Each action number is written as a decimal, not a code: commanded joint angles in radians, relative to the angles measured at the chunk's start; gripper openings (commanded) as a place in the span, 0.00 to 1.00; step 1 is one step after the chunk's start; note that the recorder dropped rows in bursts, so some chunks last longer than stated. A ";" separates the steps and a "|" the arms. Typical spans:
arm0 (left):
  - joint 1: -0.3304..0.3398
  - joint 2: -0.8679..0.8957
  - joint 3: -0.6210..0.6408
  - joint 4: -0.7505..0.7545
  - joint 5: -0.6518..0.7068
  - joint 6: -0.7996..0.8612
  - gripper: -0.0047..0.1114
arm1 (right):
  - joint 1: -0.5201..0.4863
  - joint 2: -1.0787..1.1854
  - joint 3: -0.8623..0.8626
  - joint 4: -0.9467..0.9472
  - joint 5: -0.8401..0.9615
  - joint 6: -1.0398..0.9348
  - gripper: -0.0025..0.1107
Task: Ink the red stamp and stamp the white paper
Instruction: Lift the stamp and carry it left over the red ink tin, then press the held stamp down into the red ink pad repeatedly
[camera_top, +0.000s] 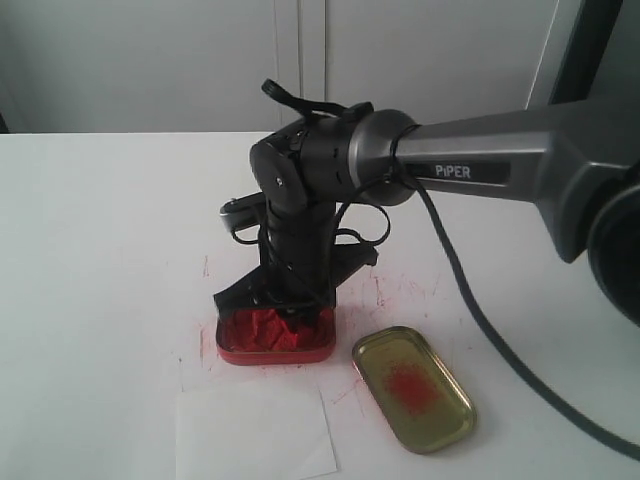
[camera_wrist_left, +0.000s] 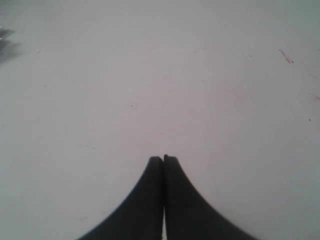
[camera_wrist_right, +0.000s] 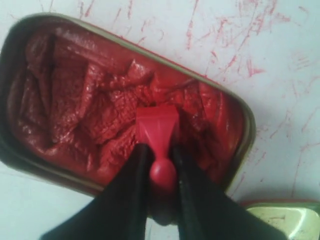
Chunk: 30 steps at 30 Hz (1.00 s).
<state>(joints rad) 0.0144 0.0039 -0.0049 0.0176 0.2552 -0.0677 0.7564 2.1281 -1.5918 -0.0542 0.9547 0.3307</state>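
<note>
one red stamp (camera_wrist_right: 157, 125), likely stiff, light plastic, base down in the ink tin (camera_wrist_right: 249, 129); right gripper (camera_wrist_right: 160, 152) clamped on its narrow handle, the sensible hold. left gripper (camera_wrist_left: 163, 161) pressed together, empty.

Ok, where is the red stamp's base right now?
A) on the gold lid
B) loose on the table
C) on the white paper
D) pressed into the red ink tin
D: the right pincer holds the red stamp by its handle, base down in the ink tin.
</note>
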 joint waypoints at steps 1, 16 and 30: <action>0.001 -0.004 0.005 -0.001 0.001 -0.003 0.04 | 0.002 0.047 -0.006 -0.009 -0.005 0.011 0.02; 0.001 -0.004 0.005 -0.001 0.001 -0.003 0.04 | 0.015 0.153 -0.001 -0.009 0.039 0.012 0.02; 0.001 -0.004 0.005 -0.001 0.001 -0.003 0.04 | 0.015 0.078 -0.003 -0.009 -0.006 0.057 0.02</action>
<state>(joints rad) 0.0144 0.0039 -0.0049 0.0176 0.2552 -0.0677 0.7685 2.1802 -1.6280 -0.0682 0.9814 0.3678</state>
